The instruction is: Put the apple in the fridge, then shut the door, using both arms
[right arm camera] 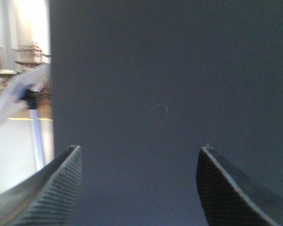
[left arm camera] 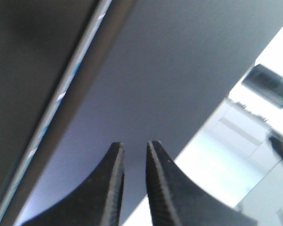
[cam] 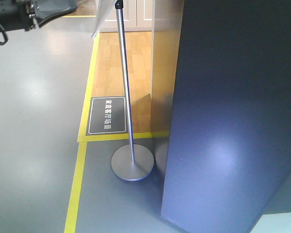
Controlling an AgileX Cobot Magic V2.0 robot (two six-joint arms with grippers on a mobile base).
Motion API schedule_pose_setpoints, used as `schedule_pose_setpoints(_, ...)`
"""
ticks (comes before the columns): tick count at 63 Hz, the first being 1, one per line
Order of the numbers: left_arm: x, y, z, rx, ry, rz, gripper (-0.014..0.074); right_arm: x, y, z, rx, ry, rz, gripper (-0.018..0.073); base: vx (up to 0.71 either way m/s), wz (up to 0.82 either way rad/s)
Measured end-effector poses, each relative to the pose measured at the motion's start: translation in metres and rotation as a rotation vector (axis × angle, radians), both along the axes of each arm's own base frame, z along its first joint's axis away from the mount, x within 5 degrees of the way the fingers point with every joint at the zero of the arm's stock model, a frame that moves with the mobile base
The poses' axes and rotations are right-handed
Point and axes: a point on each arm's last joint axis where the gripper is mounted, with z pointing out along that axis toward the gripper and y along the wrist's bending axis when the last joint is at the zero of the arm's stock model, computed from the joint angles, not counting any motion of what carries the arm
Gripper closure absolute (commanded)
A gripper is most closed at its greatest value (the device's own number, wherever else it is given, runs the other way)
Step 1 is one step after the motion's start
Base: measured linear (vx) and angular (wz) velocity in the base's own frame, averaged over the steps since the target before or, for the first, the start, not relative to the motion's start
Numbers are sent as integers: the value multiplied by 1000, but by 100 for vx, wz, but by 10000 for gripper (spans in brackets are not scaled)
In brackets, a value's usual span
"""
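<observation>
Grey floor (cam: 34, 97) with yellow tape lines fills the near ground of the front view, and close on the right rises the dark grey fridge (cam: 233, 111), its plain outer face filling that side. The left gripper (left arm camera: 134, 146) points at that same grey surface with its fingers (left arm camera: 114, 188) nearly together — only a thin gap between them, nothing held. The right gripper (right arm camera: 139, 150) faces the grey panel squarely, its fingers (right arm camera: 56, 188) spread wide apart and empty. Just beside the fridge stands a metal sign stand (cam: 131, 160) on a round base, with a dark floor label (cam: 106, 115) behind it (white characters on it). Farther back lies wooden flooring (cam: 121, 63). No apple shows in any view.
</observation>
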Motion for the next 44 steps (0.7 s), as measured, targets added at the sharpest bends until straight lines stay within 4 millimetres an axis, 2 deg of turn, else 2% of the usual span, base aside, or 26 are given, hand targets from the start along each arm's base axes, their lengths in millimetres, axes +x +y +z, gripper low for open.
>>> schedule_pose_setpoints(3,0,3,-2,24,2,0,467,22,-1,5,0,-1,-34,65,0,0)
schedule_pose_setpoints(10,-1,6,-5,58,6,-9,467,74,-2,3,14,31,-96,70,0,0)
schedule_pose_setpoints(19,-2,6,-6,75,8,-14,467,125,0,-2,22,65,-123,70,0,0)
schedule_pose_setpoints(36,-2,7,-10,121,13,-20,467,187,-2,-13,37,94,-176,70,0,0)
schedule_pose_setpoints(44,-2,7,-15,174,18,-22,467,200,-6,-10,104,100,-178,70,0,0)
